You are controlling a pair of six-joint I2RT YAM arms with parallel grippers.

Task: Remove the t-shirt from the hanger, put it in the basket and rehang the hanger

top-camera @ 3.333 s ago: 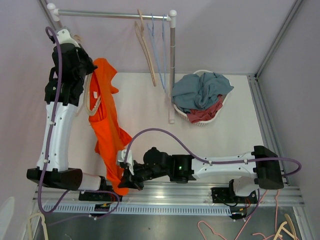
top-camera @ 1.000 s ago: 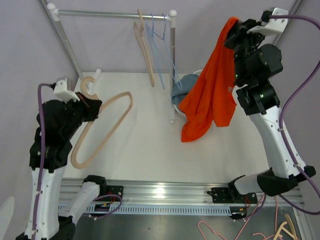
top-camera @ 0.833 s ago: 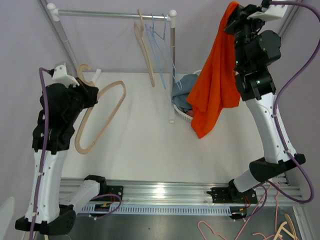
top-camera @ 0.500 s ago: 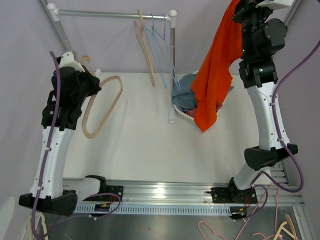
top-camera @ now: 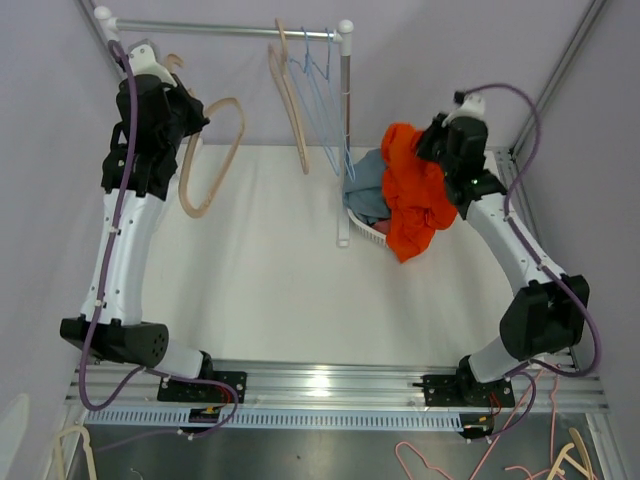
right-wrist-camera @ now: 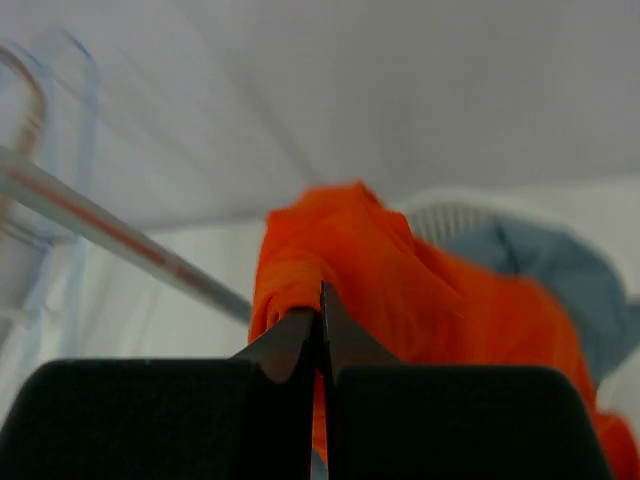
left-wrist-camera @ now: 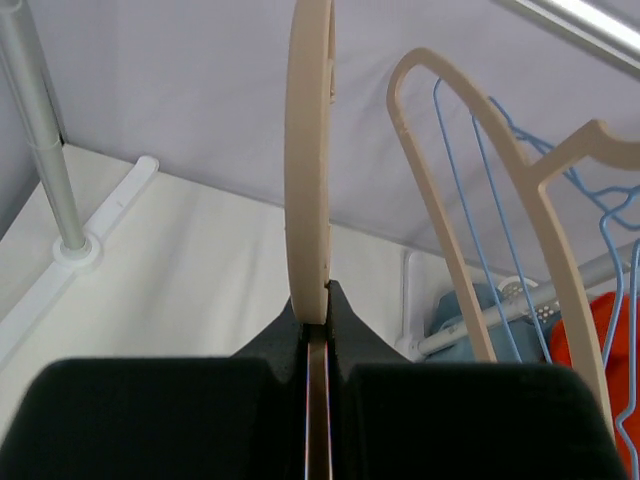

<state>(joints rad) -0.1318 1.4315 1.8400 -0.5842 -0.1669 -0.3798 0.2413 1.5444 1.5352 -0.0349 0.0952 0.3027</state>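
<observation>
One white table (top-camera: pixel 280 290) carries it all, with a clothes rail (top-camera: pixel 220 29) along its far edge. Orange t-shirt (top-camera: pixel 412 200) sits bunched near the far right corner. It is draped over the laundry basket (top-camera: pixel 362 230) and the blue-grey and red clothes (top-camera: pixel 370 190) in it, one fold hanging past the basket's near rim. We see no hanger inside it.

Bare beige hanger (top-camera: pixel 212 150) is held up by the far left corner, near the rail's left end. Left gripper (left-wrist-camera: pixel 317 305): fingers pressed together on the hanger's flat rim. Right gripper (right-wrist-camera: pixel 320 300): fingers pinched on a ridge of orange cloth at the top of the heap.

We judge the shirt light, soft, limp and not fragile. It folds wherever unsupported and may drag basket clothes along if lifted. Best hold: a gathered fold at collar or shoulder. Shirt looks free of the hanger; only letting go seems left.
</observation>
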